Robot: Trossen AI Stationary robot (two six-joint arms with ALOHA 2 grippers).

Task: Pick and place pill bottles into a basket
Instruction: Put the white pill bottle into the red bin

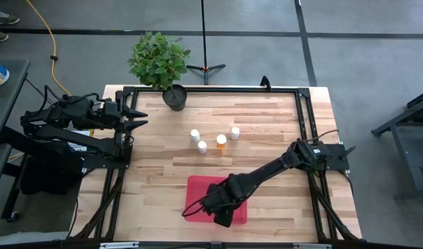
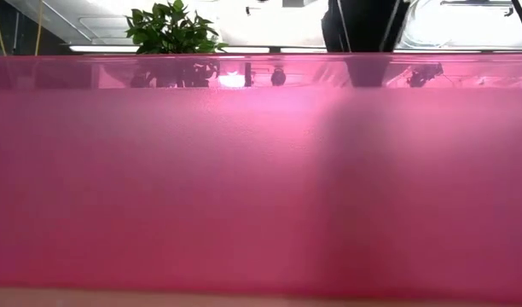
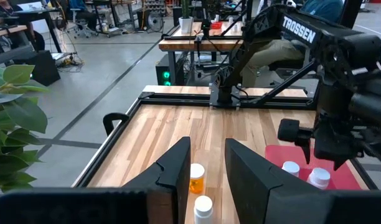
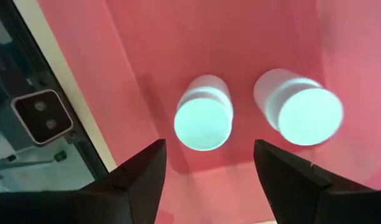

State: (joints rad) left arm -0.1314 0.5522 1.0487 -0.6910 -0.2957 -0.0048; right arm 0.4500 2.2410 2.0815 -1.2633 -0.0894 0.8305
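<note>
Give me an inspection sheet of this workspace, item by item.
Surface: wooden table, black frame rails.
Job's things: four pill bottles standing mid-table, one amber; two white bottles upright in the red basket.
Clutter: potted plant at the far edge.
Claws: right claw open above the two bottles in the basket; left claw partly open, parked at the left side.
Cables: yellow cable on the floor.
Surroundings: tripod stand, other workbenches behind.

**Tray wall blocks the low camera**

The red tray (image 2: 261,188) fills the low view, hiding the table behind it. From above, the right arm (image 1: 267,173) covers the tray's bottles; the plant (image 3: 10,118) is in full view.
</note>
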